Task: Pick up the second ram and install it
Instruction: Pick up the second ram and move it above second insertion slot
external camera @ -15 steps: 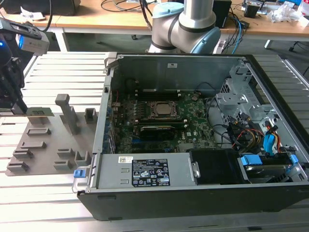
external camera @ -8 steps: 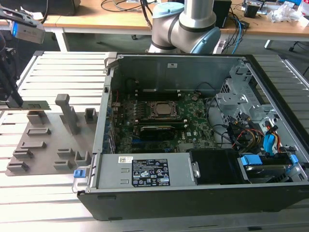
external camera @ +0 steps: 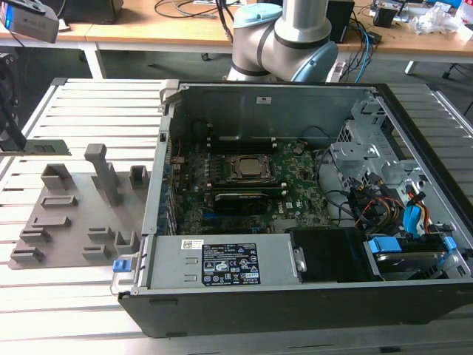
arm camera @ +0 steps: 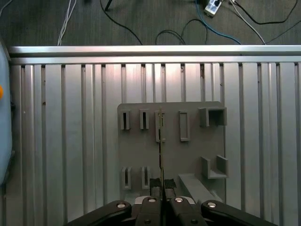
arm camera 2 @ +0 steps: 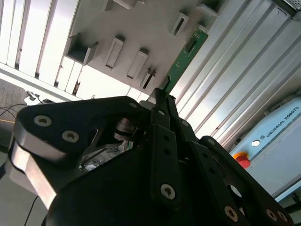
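A: Claw [arm camera: 161, 184] up close. What's its state?
B: Pinching the ram [arm camera 2: 185, 59]. Edge-on in the first wrist view, green end sticking out in the second wrist view.
A: Where's the ram exactly?
B: Over the grey tray [arm camera: 193, 150], lined up w/ one slot. Not touching it. Tray's on the ribbed table [arm camera: 56, 141].
A: And the PC?
B: Case [external camera: 295, 303] open, to the exterior view's right of the tray, well apart from the ram.

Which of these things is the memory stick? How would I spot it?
On the exterior view's left, beside the open computer case, lies a grey slotted plate. Over it, the black fingers pinch the second ram: a thin green strip, the only green thing among grey blocks.
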Robot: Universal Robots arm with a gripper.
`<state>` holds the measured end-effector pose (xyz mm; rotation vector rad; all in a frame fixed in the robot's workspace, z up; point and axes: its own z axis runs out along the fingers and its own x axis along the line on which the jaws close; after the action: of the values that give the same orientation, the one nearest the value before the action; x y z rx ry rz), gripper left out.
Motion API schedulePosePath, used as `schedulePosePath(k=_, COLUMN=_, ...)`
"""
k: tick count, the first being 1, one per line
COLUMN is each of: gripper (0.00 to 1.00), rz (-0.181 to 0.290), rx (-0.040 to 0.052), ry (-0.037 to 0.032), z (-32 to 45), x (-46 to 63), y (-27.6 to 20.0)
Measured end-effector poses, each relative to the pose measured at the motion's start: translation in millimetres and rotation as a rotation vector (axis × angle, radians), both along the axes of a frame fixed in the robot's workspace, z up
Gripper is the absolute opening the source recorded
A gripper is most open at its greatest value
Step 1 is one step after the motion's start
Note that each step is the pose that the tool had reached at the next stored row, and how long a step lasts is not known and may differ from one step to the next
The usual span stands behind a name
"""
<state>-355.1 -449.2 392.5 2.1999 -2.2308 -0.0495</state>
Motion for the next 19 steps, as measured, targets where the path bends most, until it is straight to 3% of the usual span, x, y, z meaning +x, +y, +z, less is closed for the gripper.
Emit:
schedulePosePath(k=4, gripper=0.13, rz=0.0, rx=0.0, ry=0.0005, z=0.4, x=0.7, y=-0.1)
schedulePosePath(k=12, gripper=0.13, rz=0.0, rx=0.0001, ry=0.0002, z=0.3, x=16.4, y=0.0)
schedulePosePath(k=16, gripper=0.13, rz=0.0, rx=0.0002, ry=0.0004, z=0.2, x=34.9, y=0.0)
schedulePosePath(k=19, gripper=0.13, rz=0.0, rx=0.0002, ry=0.0004, z=0.2, x=41.0, y=0.0)
